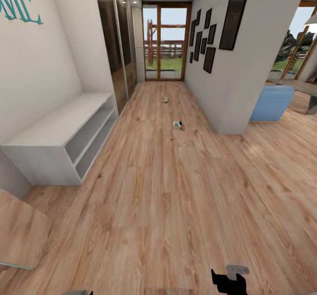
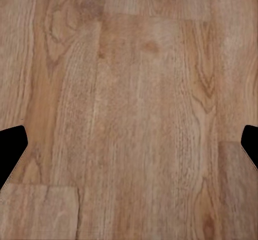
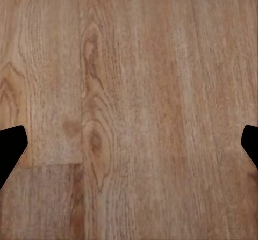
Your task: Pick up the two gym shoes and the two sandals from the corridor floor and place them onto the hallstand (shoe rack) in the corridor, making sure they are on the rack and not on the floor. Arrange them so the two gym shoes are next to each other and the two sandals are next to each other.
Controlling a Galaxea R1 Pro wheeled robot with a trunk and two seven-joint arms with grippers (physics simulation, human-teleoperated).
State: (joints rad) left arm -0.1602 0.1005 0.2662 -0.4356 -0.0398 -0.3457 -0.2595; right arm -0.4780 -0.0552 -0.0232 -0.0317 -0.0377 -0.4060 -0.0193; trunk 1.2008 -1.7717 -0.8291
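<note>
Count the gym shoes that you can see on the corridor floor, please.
2. The nearer gym shoe lies mid-corridor; the farther gym shoe lies beyond it, towards the glass door. Others may be hidden.

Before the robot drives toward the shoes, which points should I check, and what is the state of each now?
1. Left end effector open and empty: ok.
2. Right end effector open and empty: ok.
3. Nearer gym shoe located on the corridor floor: ok.
4. Farther gym shoe located: ok.
5. Sandals located: not ok.
6. White shelf unit is the right rack: cannot tell.
</note>
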